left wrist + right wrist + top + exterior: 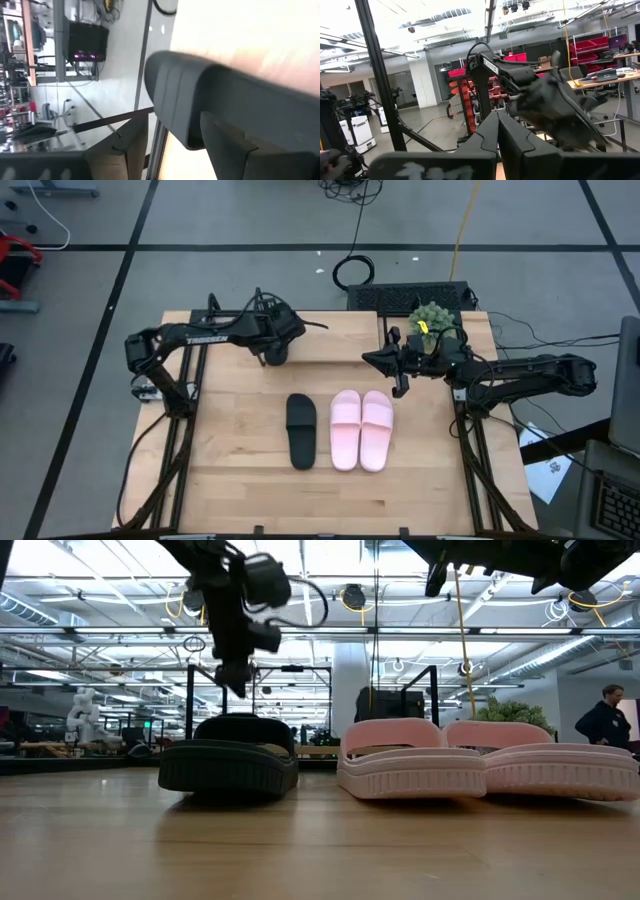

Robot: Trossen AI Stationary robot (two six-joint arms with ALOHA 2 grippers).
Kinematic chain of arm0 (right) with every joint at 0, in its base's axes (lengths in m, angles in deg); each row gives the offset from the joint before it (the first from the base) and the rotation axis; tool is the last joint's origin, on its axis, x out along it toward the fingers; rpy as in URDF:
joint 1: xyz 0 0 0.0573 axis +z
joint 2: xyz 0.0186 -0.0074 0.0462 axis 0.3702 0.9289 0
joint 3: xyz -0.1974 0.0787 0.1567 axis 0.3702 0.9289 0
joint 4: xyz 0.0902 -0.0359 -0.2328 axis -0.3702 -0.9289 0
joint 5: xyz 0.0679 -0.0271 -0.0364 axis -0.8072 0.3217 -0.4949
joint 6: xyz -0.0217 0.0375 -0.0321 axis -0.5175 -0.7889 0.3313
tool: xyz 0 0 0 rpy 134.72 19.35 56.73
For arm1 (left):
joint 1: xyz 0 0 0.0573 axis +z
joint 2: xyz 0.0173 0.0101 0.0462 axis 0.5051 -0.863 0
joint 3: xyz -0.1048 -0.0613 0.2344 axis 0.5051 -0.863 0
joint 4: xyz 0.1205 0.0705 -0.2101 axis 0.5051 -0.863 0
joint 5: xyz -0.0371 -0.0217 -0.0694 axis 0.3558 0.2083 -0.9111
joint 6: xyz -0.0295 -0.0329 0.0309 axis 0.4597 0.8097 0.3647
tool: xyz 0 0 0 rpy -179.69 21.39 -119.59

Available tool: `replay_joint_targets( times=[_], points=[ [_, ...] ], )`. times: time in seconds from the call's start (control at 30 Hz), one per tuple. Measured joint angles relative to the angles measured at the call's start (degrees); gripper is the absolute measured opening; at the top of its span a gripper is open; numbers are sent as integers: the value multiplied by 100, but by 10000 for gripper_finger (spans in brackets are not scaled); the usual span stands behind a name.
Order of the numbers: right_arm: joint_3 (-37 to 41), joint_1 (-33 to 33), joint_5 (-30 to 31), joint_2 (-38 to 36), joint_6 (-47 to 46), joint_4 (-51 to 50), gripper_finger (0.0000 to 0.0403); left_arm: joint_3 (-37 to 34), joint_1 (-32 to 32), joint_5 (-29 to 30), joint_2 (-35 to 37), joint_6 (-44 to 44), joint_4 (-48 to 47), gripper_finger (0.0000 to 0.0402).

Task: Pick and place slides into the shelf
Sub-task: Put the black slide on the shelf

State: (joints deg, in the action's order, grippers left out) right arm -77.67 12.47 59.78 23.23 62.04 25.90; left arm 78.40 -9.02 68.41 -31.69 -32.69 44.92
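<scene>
One black slide (301,430) and the pink pair of slides (360,430) lie soles down at mid-table. A second black slide (240,100) lies close in front of my left gripper (275,345) at the far edge. There, the shelf's thin black frame (381,340) stands around a light board. The left gripper's fingers are open, one on either side of this slide's end. The right wrist view shows this slide (555,110) blurred below the left arm. My right gripper (498,135) hovers shut and holds nothing, right of the shelf. My left gripper slants down from the table's left toward the black slide's end (170,100), fingers apart. One finger (225,145) overlaps the slide in the wrist view. I cannot tell whether it touches the slide.
A small green plant (430,320) stands at the far right corner, beside my right arm. Cables and a black mat (410,295) lie just beyond the far edge. The nearest third of the table (330,500) is bare wood. A person (605,720) stands in the room behind.
</scene>
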Motion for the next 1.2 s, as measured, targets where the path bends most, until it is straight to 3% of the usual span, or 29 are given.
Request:
replay_joint_targets(
  times=[0.13, 0.23, 0.47, 0.63, 0.8, 0.97, 1.2],
  points=[
    [0, 0, 1, 0, 0, 3, 0, 0, -355, -43, 380, 501, -211, 186],
    [0, 0, 1, 0, 0, 8, 0, 83, -831, -388, 689, 1093, -604, 187],
    [0, -2, 1, 0, 0, 6, 0, 855, -2587, -1073, 892, 2957, -1779, 187],
    [0, 2, -1, 2, -221, 31, 0, 1380, -3747, -1049, 826, 4129, -1784, 187],
    [0, 188, -150, 1, -319, 41, 0, 1420, -4538, -970, 729, 5271, -1578, 186],
    [0, 342, -141, 2, -306, 12, 0, 1414, -5011, -1037, 141, 5879, -1414, 186],
    [0, 376, -160, 2, -304, -28, 0, 1410, -4996, -1416, -741, 6402, -1285, 186]
  ],
)
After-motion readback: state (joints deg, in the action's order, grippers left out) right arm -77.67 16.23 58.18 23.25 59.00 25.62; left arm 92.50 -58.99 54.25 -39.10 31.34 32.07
